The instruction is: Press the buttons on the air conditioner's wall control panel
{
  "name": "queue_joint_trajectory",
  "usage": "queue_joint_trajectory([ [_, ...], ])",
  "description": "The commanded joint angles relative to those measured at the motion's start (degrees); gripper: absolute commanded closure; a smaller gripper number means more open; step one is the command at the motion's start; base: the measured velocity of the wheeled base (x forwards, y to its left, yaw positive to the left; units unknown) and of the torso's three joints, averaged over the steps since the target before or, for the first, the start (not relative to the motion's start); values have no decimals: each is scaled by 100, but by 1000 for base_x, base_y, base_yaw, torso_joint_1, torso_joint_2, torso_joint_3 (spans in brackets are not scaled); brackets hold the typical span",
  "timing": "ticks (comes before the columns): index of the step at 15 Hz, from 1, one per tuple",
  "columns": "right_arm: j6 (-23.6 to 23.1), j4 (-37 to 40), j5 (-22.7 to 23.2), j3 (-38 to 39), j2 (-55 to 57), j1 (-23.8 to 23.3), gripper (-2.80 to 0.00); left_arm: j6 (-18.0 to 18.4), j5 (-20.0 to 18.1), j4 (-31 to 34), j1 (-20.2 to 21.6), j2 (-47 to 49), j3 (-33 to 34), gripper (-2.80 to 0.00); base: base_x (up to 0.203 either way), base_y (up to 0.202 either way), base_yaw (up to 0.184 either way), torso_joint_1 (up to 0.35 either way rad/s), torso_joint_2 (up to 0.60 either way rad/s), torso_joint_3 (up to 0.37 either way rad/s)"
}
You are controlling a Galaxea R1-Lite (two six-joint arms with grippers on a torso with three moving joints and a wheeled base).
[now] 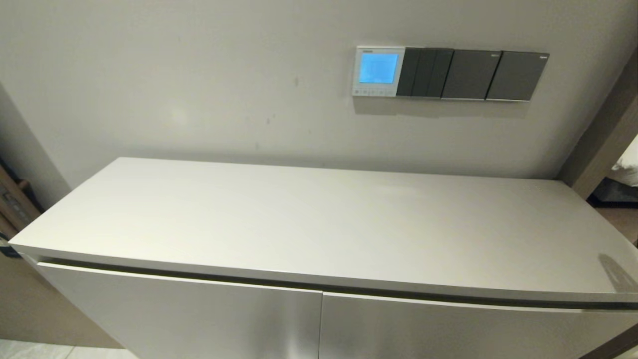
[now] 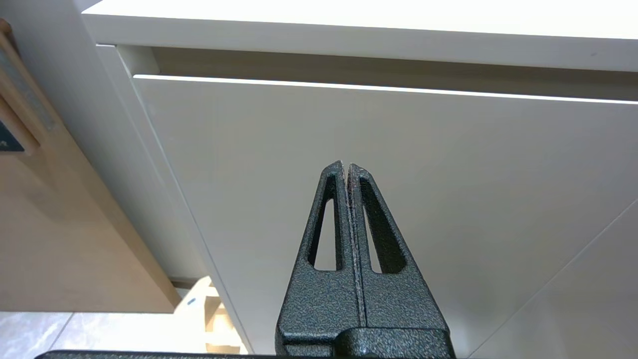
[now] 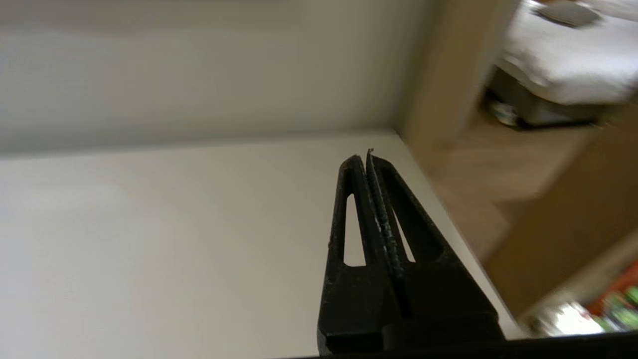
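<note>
The air conditioner's wall control panel is a small white square unit on the wall above the cabinet, its screen lit blue. A row of tiny pale buttons runs along its bottom edge. Neither gripper shows in the head view. My left gripper is shut and empty, low in front of the white cabinet door. My right gripper is shut and empty above the cabinet top near its right end, far from the panel.
Dark grey switch plates sit right of the panel. A white cabinet with a flat top stands against the wall; its door front faces the left gripper. A wooden door frame stands at right.
</note>
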Motion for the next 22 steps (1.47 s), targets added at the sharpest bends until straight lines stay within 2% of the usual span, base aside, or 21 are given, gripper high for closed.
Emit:
queue_joint_trajectory([
  [1, -12, 78, -46, 801, -991, -355, 0, 0, 1, 0, 2, 1, 0, 0, 0, 0, 0, 0, 0, 0],
  [3, -49, 87, -75, 1493, -1225, -594, 0, 0, 1, 2, 2, 0, 0, 0, 0, 0, 0, 0, 0, 0],
  [6, -35, -19, -95, 2637, -1308, -711, 0, 0, 1, 2, 2, 0, 0, 0, 0, 0, 0, 0, 0, 0],
  [8, 62, -132, -101, 3132, -1352, -755, 0, 0, 1, 1, 2, 9, 0, 0, 0, 0, 0, 0, 0, 0],
  [13, 370, -229, -93, 3796, -1533, -1040, 0, 0, 1, -7, 2, 5, 0, 0, 0, 0, 0, 0, 0, 0],
  [18, 296, 821, 12, 3800, -2619, -1188, 0, 0, 1, 2, 2, 0, 0, 0, 0, 0, 0, 0, 0, 0],
  [19, 200, 869, 136, 3797, -2832, -1202, 0, 0, 1, -4, 2, 2, 0, 0, 0, 0, 0, 0, 0, 0],
  [20, 131, 892, 446, 3796, -3093, -1212, 0, 0, 1, -7, 2, 8, 0, 0, 0, 0, 0, 0, 0, 0],
  [22, 114, 951, 1487, 3785, -3538, -1462, 0, 0, 1, 0, 2, 0, 0, 0, 0, 0, 0, 0, 0, 0],
])
